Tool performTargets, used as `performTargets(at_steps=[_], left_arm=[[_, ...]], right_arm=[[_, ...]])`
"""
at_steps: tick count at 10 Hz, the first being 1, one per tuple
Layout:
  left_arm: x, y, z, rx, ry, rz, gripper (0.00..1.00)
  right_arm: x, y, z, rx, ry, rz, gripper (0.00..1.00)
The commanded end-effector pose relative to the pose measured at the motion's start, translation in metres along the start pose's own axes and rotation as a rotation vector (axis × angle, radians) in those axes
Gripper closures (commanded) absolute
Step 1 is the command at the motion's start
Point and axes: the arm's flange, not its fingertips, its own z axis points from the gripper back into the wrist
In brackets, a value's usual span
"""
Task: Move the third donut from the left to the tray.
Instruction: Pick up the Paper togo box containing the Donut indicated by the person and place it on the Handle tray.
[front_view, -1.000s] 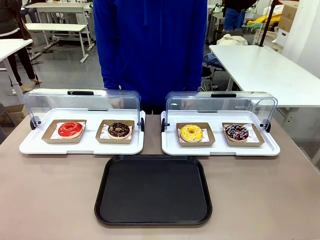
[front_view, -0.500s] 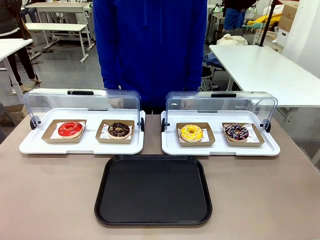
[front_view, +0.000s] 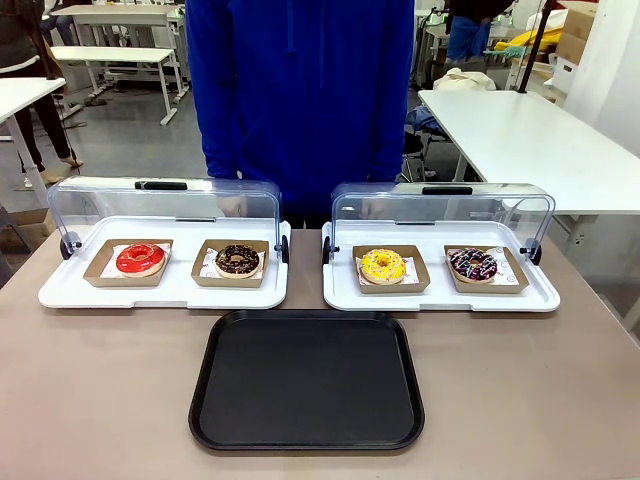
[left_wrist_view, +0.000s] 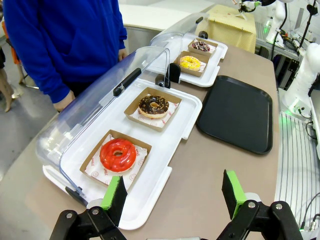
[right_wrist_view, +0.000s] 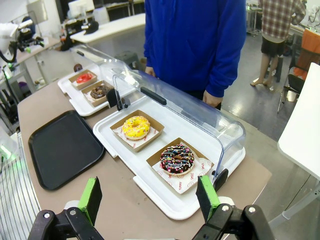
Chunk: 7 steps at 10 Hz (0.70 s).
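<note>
Right wrist view: my right gripper (right_wrist_view: 149, 195) has its jaws spread wide with nothing in them, hanging above the near edge of the right white tray (right_wrist_view: 165, 202). The left gripper (left_wrist_view: 175, 192) is likewise wide and empty, over the table (front_view: 100, 400) by the left white tray (front_view: 160, 295). The target, the yellow donut (right_wrist_view: 135, 126), sits on paper in its cardboard tray (front_view: 420, 278), in the left half of the right white tray, under a lid (front_view: 440, 205) swung back toward the person (front_view: 300, 100). The black tray (front_view: 305, 385) is bare, just in front of and between both white trays. I judge no reach has begun. I'd use the right arm since it's closer: come straight down over the yellow ring, stay forward of the lid, and close gently so the icing isn't crushed. Then lift clear of the white rim before carrying it to the black tray. Count: four donuts, namely red (front_view: 140, 258), chocolate (front_view: 238, 260), yellow and dark sprinkled (front_view: 472, 264). Four cardboard trays, two white trays, two lids, one black tray.
</note>
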Motion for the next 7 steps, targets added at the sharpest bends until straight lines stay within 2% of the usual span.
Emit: performTargets(at_steps=[1,7], left_arm=[[0.0019,0.0002,0.0014,-0.007,-0.01,-0.012,0.0],[0.0019,0.0002,0.0014,-0.007,-0.01,-0.012,0.0]], right_arm=[[0.0039,-0.0033,-0.0005,0.002,-0.023,0.026,0.0],[0.0039,-0.0033,-0.0005,0.002,-0.023,0.026,0.0]])
